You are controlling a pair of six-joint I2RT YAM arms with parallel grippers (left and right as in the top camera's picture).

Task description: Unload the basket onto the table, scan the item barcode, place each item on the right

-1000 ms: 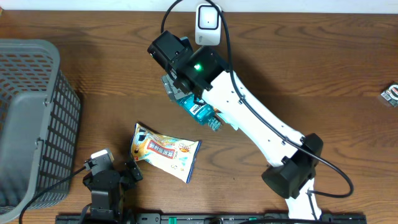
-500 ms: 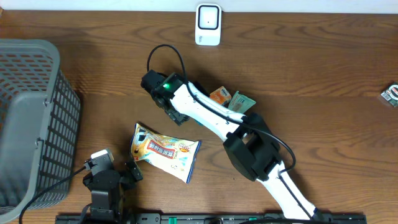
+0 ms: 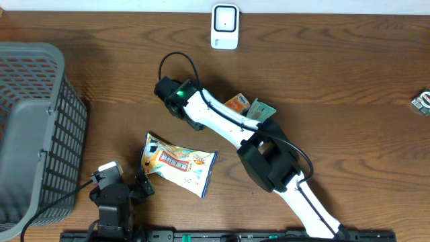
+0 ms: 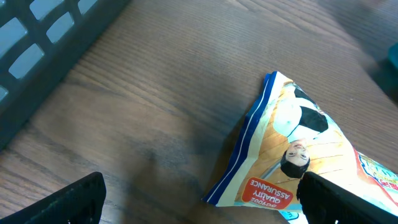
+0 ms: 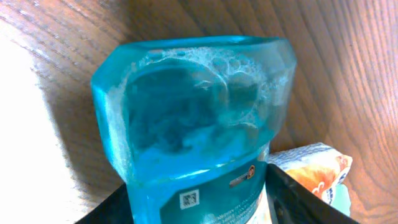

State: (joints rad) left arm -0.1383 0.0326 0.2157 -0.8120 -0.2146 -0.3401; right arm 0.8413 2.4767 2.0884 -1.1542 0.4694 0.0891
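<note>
A clear blue bottle [image 5: 199,118] of foamy liquid with a small square code on its label fills the right wrist view. My right gripper [image 5: 202,202] is closing on it, a dark finger [image 5: 298,199] at each side. Overhead, the right gripper [image 3: 191,119] sits low over the table and the arm hides the bottle. The white scanner [image 3: 224,27] stands at the back edge. My left gripper [image 3: 119,193] rests near the front edge, open [image 4: 211,205], with a corner of the yellow snack bag [image 4: 298,155] between its fingers' line.
The snack bag [image 3: 176,163] lies front centre. An orange packet [image 3: 235,102] and a green packet [image 3: 262,109] lie beside the right arm. A grey basket [image 3: 33,121] fills the left side. A small wrapped item [image 3: 422,102] sits at the right edge.
The right arm came down from high near the scanner to low over the table, and its jaws closed in on the blue bottle. The left arm stayed still.
</note>
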